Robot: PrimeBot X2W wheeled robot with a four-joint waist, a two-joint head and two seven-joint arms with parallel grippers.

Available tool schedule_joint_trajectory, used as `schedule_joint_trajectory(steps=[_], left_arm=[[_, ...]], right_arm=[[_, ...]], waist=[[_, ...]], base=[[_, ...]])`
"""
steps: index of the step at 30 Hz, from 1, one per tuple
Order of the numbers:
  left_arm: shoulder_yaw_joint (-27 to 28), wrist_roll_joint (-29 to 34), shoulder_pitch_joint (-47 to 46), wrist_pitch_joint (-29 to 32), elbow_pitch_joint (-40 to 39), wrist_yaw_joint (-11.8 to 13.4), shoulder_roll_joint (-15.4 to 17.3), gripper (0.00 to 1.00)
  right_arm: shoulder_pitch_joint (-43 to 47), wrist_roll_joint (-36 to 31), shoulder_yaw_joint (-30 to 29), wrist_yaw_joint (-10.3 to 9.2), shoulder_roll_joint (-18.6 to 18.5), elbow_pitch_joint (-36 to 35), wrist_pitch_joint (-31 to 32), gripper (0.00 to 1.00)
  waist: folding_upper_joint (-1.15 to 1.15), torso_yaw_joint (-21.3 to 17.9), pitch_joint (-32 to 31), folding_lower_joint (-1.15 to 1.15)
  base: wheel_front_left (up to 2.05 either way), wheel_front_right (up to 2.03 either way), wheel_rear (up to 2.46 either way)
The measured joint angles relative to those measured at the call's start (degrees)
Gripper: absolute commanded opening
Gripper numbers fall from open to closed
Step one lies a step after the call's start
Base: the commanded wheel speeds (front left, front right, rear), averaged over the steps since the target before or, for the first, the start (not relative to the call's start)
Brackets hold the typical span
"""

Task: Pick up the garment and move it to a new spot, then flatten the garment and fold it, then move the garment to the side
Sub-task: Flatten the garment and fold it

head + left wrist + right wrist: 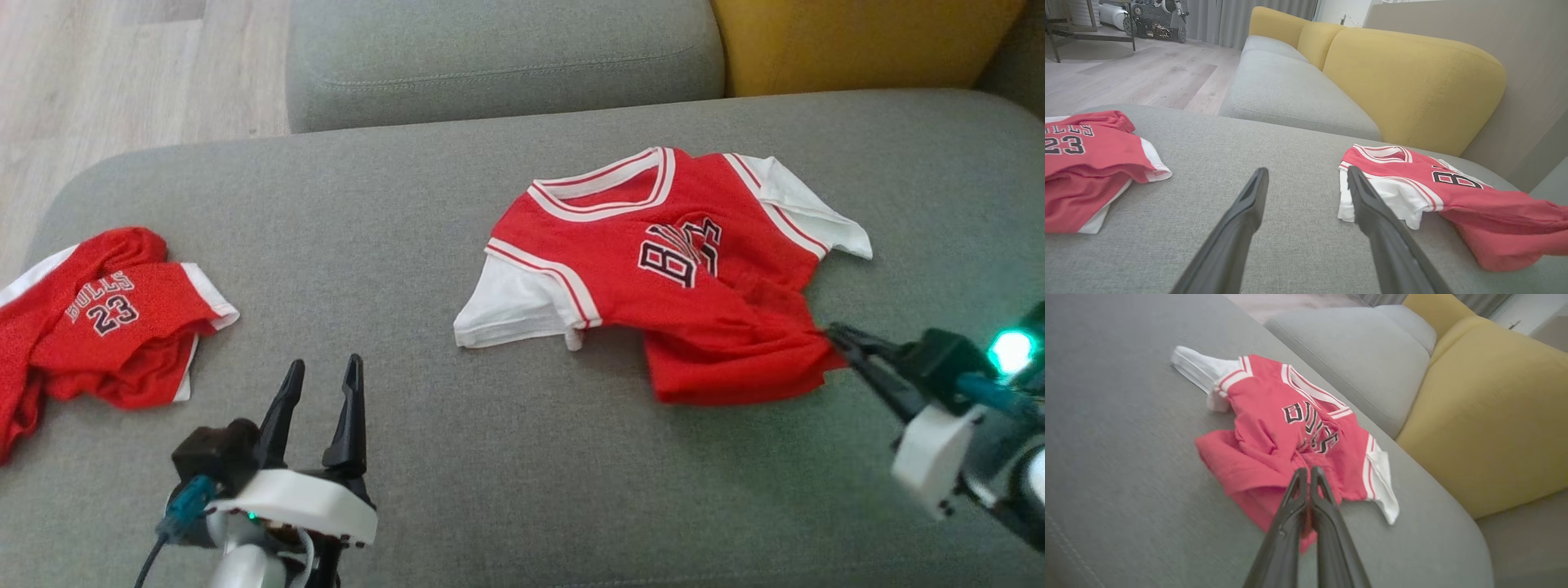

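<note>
- I have the right gripper point(834, 335) closed hard, its two fingers point(1288, 514) pressed together on a pinch of red cloth at the lower corner of the jersey point(653, 261). The right wrist view shows the fabric caught between them.
- The jersey lies on the grey cushion point(408, 245), right of centre in the head view. Its collar points toward the neighbouring grey seat cushion and its chest print faces up.
- Its upper half is fairly flat, with a white sleeve out to each side. The lower half is bunched and doubled over toward my grip.
- My left gripper point(322, 371) hangs over bare cushion with its fingers wide apart and nothing between them. It is well apart from the jersey's nearer white sleeve point(506, 306).
- A second jersey point(106, 318) lies crumpled at the far left of the cushion, and neither gripper touches it.
- I judge this to be an early step: either the pick-up-and-move or the first tug of flattening. The jersey is gripped but rumpled, and no neat fold has been made.
- The next move, as I see it, is to open the right gripper and let the pinched corner go. The pinch does not have to stay firm, because the cushion carries most of the jersey.
- After that the left gripper needs to cross over and take the opposite hem corner or the near sleeve, so the cloth can be spread.
- The risk I see is thin cloth slipping from a one-corner pinch, or dragging into a worse heap.
</note>
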Motion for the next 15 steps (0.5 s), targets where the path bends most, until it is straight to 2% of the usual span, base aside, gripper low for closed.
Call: schedule_joint_trajectory(steps=[4, 5, 6, 10, 13, 15], left_arm=[[-0.36, -0.01, 0.00, 0.00, -0.02, 0.07, 0.01, 1.00], [-0.60, -0.02, 0.00, 0.00, -0.03, 0.07, 0.00, 1.00], [-0.91, -0.03, 0.00, 0.00, -0.03, 0.07, 0.01, 1.00], [-1.63, -0.07, 0.01, 0.00, -0.03, 0.08, 0.01, 1.00], [-1.60, -0.07, 0.00, 0.00, -0.04, 0.08, 0.02, 1.00], [-1.58, 0.01, -0.04, 0.00, -0.05, 0.07, 0.03, 1.00]], right_arm=[[3.07, -4.26, -7.43, 0.00, 0.69, 1.35, 2.33, 0.00], [4.08, -4.32, -9.75, 0.00, 1.97, 2.33, 3.49, 0.26], [5.25, -4.77, -11.24, 0.00, 3.25, 2.93, 4.15, 1.00], [10.33, -9.13, -18.33, 0.00, 10.54, 5.46, 7.45, 1.00], [12.07, -14.97, -27.44, 0.00, 16.44, 6.45, 8.93, 1.00], [12.11, -19.08, -34.12, 0.00, 21.65, 4.59, 8.27, 1.00]], waist=[[0.00, -0.18, 0.06, 0.00], [0.00, -0.19, 0.06, 0.00], [0.00, -0.18, 0.07, 0.00], [0.00, -0.16, 0.16, 0.00], [0.00, -0.26, 0.38, 0.00], [0.00, -0.38, 0.70, 0.00]], base=[[0.00, 0.00, 0.00], [0.00, 0.00, 0.00], [0.00, 0.00, 0.00], [0.00, 0.00, 0.00], [0.00, 0.00, 0.00], [0.00, 0.00, 0.00]])
